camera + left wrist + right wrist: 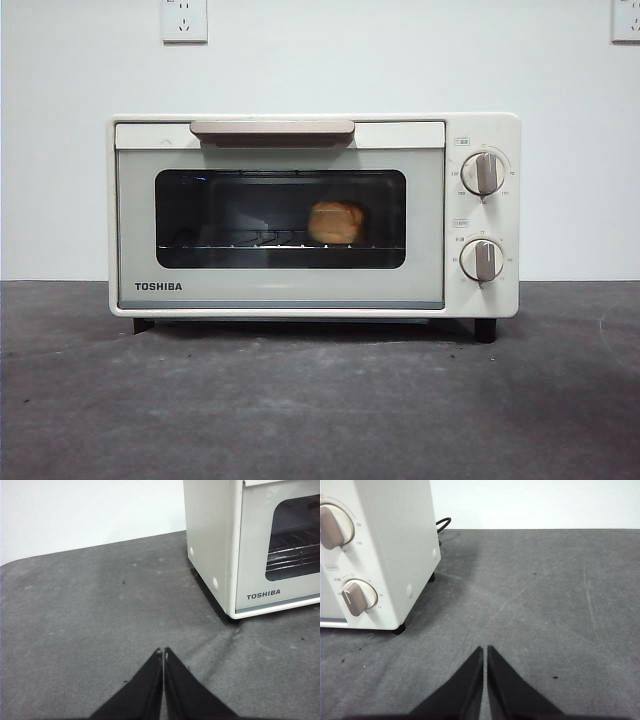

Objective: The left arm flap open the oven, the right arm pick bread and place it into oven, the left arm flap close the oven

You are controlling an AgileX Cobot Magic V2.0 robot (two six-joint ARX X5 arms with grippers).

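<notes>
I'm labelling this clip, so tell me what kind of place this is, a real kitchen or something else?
Probably a test bench, not a kitchen: a lone toaster oven with bread inside sits on a bare grey table against a plain white wall with sockets.

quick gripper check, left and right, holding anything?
Left gripper: jaws shut, empty, clear of the oven.
Right gripper: jaws shut, empty.

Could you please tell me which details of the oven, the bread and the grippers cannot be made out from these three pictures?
- Bread: only the front view shows it, dimly through the oven door's dark glass; its underside on the rack is unclear.
- Knob markings: too small to read.
- Left gripper and right gripper: bodies cut off by each wrist picture's edge.
- Cable: the oven hides its run.
</notes>
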